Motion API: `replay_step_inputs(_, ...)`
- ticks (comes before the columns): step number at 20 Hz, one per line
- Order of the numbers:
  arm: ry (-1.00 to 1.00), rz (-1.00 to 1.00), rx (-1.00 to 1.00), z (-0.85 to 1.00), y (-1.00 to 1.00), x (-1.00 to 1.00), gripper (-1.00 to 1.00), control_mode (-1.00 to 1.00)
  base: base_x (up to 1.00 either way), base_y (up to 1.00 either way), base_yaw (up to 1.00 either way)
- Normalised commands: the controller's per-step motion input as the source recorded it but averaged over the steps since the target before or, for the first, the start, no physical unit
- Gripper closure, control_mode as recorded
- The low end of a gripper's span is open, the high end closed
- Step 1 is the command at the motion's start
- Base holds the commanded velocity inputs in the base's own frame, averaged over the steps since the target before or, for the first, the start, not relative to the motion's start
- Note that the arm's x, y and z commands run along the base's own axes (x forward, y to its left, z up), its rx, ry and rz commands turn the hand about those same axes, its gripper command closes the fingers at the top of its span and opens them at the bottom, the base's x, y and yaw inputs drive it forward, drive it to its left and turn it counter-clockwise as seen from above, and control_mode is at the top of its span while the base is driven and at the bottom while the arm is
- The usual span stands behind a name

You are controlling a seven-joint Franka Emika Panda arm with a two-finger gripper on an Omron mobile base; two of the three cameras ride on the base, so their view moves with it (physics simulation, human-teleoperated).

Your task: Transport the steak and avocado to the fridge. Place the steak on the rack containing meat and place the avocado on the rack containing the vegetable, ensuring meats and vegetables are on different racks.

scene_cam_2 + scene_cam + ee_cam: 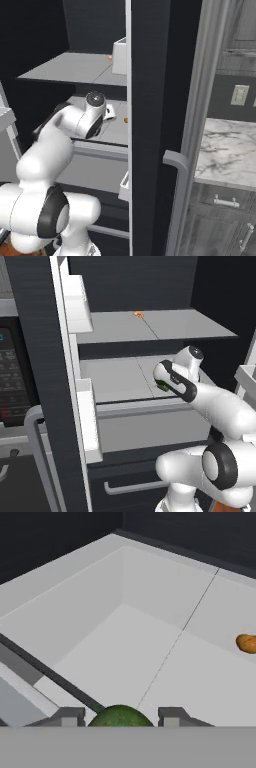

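Note:
My gripper point(120, 717) is shut on the dark green avocado point(120, 716), which sits between the two finger tips just above the lower grey shelf point(200, 682) of the fridge point(130, 281). A sliver of the avocado point(163, 387) peeks out under my wrist. The brown and orange vegetable point(246, 643) lies on that same lower shelf, off to the right, apart from the avocado. The upper rack point(175, 326) carries the tiny orange meat morsel point(138, 314). The steak is out of view.
White door bins point(80, 303) point(90, 421) hang on the open door at the left. A grey drawer point(150, 431) sits under the lower shelf. A black microwave point(15, 371) is further left. The marble counter point(225, 150) lies right of the fridge.

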Motion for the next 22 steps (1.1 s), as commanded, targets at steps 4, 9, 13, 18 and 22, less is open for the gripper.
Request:
replay_step_inputs(4, 0.01, 0.00, 0.00, -0.24, 0.00, 0.65, 1.00, -1.00, 0.00, 0.00, 0.00)
replay_step_inputs(9, 0.00, 0.00, 0.00, -0.28, -0.03, 0.40, 1.00, -1.00, 0.00, 0.00, 0.00)
replay_step_inputs(13, 0.00, 0.00, 0.00, -0.33, -0.08, 0.37, 1.00, -1.00, 0.00, 0.00, 0.00)
replay_step_inputs(18, 0.00, 0.00, 0.00, -0.35, -0.14, 0.27, 1.00, -1.00, 0.00, 0.00, 0.00)
replay_step_inputs(22, 0.00, 0.00, 0.00, -0.37, -0.10, 0.24, 1.00, -1.00, 0.00, 0.00, 0.00)
